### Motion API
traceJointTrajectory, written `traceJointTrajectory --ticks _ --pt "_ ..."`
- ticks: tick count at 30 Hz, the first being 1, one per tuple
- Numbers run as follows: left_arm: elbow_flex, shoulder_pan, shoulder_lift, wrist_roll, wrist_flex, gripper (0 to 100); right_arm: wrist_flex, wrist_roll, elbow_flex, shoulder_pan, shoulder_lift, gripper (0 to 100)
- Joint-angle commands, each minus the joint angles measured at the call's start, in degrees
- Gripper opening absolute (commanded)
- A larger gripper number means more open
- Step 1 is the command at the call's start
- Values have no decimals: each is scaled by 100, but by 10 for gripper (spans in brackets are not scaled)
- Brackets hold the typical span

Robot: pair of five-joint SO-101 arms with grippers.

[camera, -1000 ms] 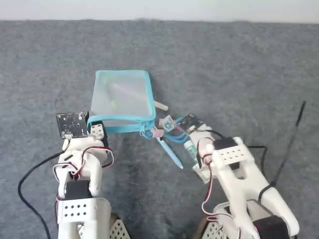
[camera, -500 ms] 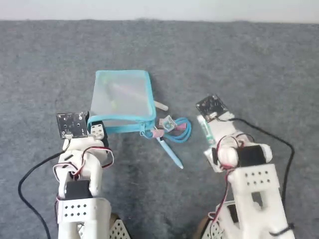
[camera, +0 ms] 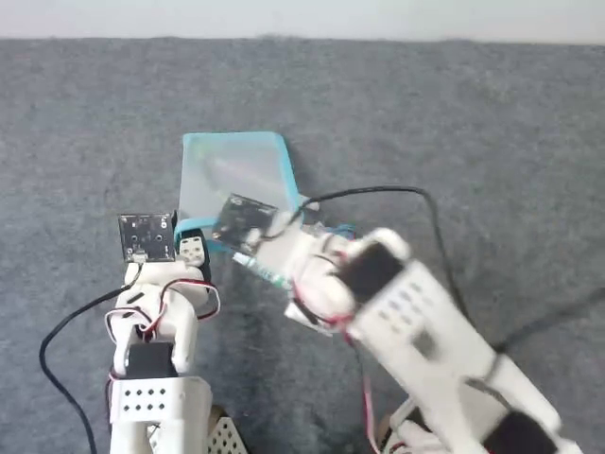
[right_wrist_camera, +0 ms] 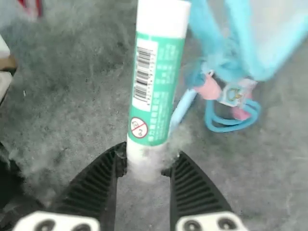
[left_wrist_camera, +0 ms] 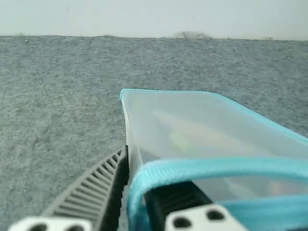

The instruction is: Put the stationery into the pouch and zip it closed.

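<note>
Green glue stick [right_wrist_camera: 156,82] clamped in right gripper [right_wrist_camera: 148,159] beside pouch [camera: 232,170].

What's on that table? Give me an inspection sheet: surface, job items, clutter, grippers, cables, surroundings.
Surface: grey felt-like mat.
Job's things: translucent pouch with turquoise trim, some items blurred inside; white glue stick with green label; light-blue pen on the mat beside the pouch.
Clutter: nothing seen.
Grippers: left gripper clamps the pouch's rim; right gripper holds the glue stick.
Cables: black cable arcs over the right arm.
Surroundings: pale wall.
</note>
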Motion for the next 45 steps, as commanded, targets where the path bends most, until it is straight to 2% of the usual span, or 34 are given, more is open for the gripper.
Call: traceJointTrajectory --ticks 1,7,12,17,25,35,40,45 --pt "-189 123 0 -70 -211 12 31 -88 -580 -57 514 6" --pt "-180 615 26 -88 -185 12 92 -316 -1160 -48 1279 6" --pt "-40 949 0 -448 -211 12 92 -378 -1363 207 1490 6" --pt "-31 985 0 -457 -211 12 101 -598 -1793 813 1596 6" --pt "-31 993 0 -457 -185 12 268 -993 -2505 1279 2527 6" --pt "-31 993 0 -466 -185 12 268 -1134 -4202 1165 3662 6" --pt "-31 993 0 -466 -185 12 224 -1134 -4686 1156 4444 6" --pt "-22 985 0 -466 -202 12 286 -1125 -5143 1182 4602 11"
